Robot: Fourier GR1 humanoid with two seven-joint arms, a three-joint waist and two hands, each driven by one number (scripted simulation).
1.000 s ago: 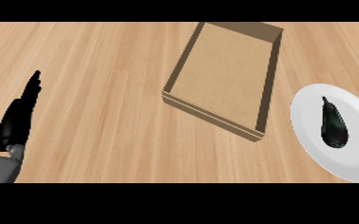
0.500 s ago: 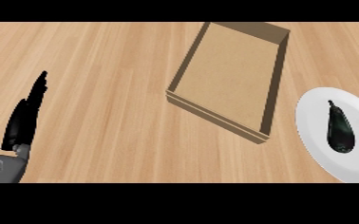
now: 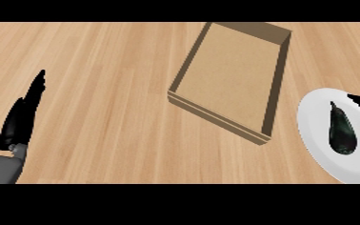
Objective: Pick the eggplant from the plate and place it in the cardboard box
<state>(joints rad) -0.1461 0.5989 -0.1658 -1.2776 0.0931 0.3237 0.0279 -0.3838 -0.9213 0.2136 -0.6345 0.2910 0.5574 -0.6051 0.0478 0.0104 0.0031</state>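
Wooden worktop (image 3: 105,52) carries our resting, straight-fingered, empty left hand (image 3: 21,117) at nine o'clock; we risk nudging the eggplant (image 3: 342,129) off its plate (image 3: 313,124) at three o'clock, beside the cardboard box (image 3: 232,76).

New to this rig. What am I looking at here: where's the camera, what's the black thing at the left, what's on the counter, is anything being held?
The camera sits at the robot's head and looks steeply down at a wooden counter. The robot is a humanoid with grey forearms and black hands.

The black shape at the left edge is its left hand, fingers straight and pointing up the picture. It rests there and holds nothing. At the right edge, just above the plate, a small dark tip shows; I cannot tell what it is, so the right hand is not clearly in view.

On the counter: an open, empty cardboard box in the middle, and a white plate at the right, partly cut off. A dark eggplant lies on the plate. It has not been picked up yet.
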